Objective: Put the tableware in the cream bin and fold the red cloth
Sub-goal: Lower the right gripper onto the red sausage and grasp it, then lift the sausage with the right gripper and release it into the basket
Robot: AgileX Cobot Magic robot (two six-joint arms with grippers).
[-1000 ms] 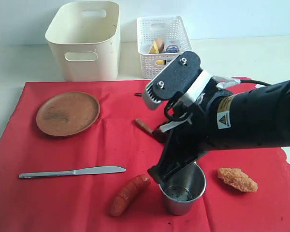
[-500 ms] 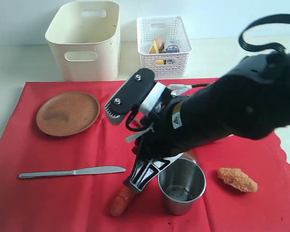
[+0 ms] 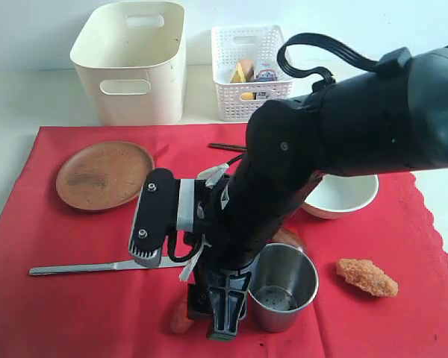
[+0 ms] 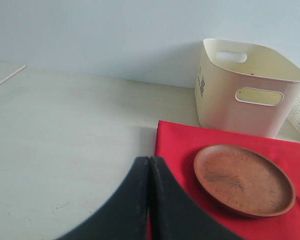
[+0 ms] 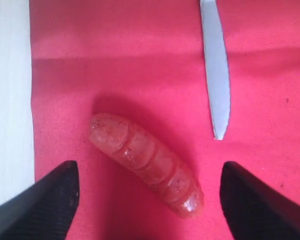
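Observation:
The red cloth [image 3: 75,298] lies spread on the table. On it are the brown plate [image 3: 104,175], the steel knife [image 3: 82,267], the steel cup [image 3: 284,287], the white bowl [image 3: 343,195] and dark chopsticks [image 3: 228,147]. The cream bin [image 3: 134,60] stands behind the cloth. My right gripper [image 3: 220,317] points down just left of the cup. In the right wrist view it [image 5: 149,200] is open, its jaws on either side of a sausage [image 5: 145,162], with the knife tip [image 5: 215,65] beyond. My left gripper [image 4: 149,167] is shut and empty, hanging near the cloth's corner, with the plate [image 4: 244,179] and the bin [image 4: 245,87] ahead of it.
A white lattice basket [image 3: 252,71] with food stands right of the cream bin. A fried piece [image 3: 367,277] lies right of the cup. The right arm covers the cloth's middle and most of the sausage [image 3: 179,321]. Bare table [image 4: 65,140] borders the cloth's left edge.
The right arm has swung left from above the cup and come down over the sausage. Its jaws have opened wide. The white bowl is now uncovered.

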